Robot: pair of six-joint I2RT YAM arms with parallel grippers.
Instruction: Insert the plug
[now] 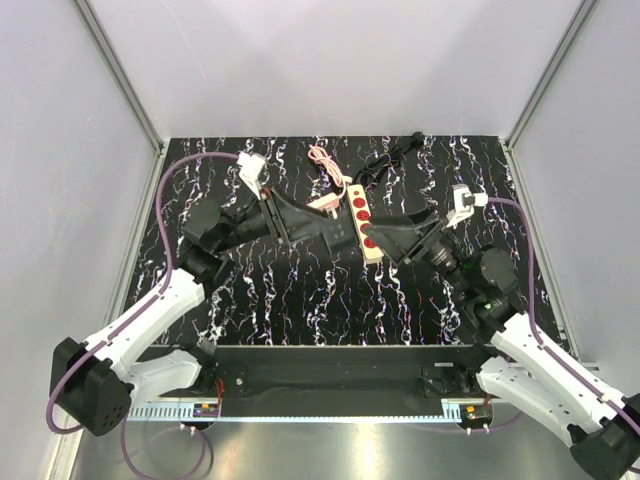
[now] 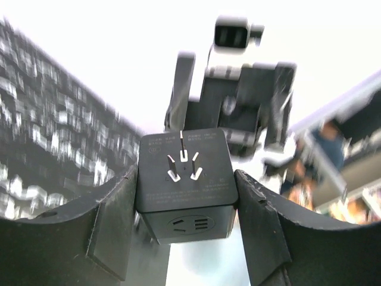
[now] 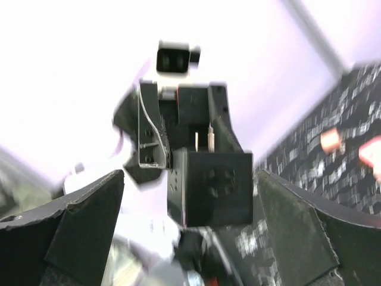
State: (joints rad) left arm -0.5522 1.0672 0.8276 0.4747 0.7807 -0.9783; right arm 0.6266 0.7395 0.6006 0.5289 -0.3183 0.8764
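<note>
Top external view first, biggest stuff down: the black marbled table [image 1: 300, 300] fills the booth floor, and the left arm [image 1: 150, 310] and right arm [image 1: 540, 350] both reach in so their ends meet around the middle. Right where they meet lies the cream power strip [image 1: 362, 220] with its red sockets, running at a slant away from me. A pink cable [image 1: 322, 160] loops behind it and ends in a pink plug [image 1: 328, 203] just beside the strip's left edge. There's a black cable [image 1: 385, 160] bunched up near the far edge too. From up here the left gripper [image 1: 335, 238] and right gripper [image 1: 385, 243] sit on either side of the strip's near end, facing each other, and I honestly can't pick the dark plug out against them in that view. The wrist cams sort it out though. On the left wrist view the left gripper is clamped on the black plug [image 2: 184, 179], a chunky cube, with both fingers [image 2: 107, 220] pressed against its sides. Its three metal prongs [image 2: 184, 165] are bare and point at the camera, so it's not in any socket. On the right wrist view the right gripper's jaws are spread wide, and the cube sits in the gap without either pad touching it. That view is pretty blurry, fair warning.
</note>
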